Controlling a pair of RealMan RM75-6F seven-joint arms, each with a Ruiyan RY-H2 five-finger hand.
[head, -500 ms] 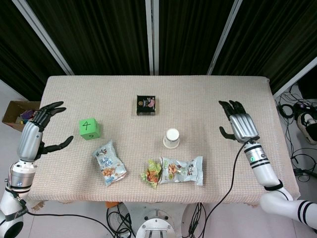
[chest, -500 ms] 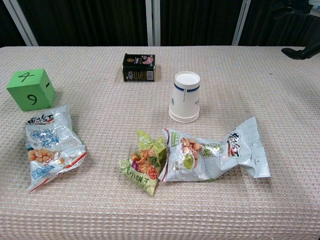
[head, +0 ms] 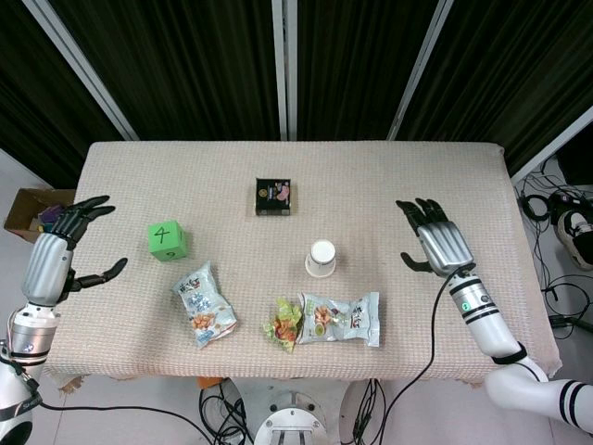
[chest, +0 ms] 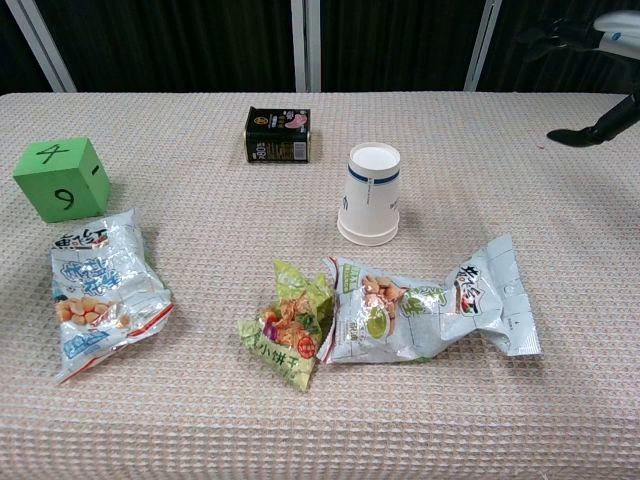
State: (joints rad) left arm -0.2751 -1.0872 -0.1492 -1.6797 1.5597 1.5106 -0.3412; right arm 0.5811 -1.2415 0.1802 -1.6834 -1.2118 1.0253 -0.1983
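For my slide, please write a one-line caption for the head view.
Two open robot hands, left and right, flank an upside-down white paper cup, green cube and snack bags on a beige-clothed table.

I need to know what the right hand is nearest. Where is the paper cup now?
In the head view the paper cup stands upside down near the table's middle, left of the right robot hand and just above the snack bags.

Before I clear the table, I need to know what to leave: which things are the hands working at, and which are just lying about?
In hand: cup, nearest the open right hand; cube, nearest the open left hand. Neither is touched.
Lying about: tin, blue bag, green bag, white bag.
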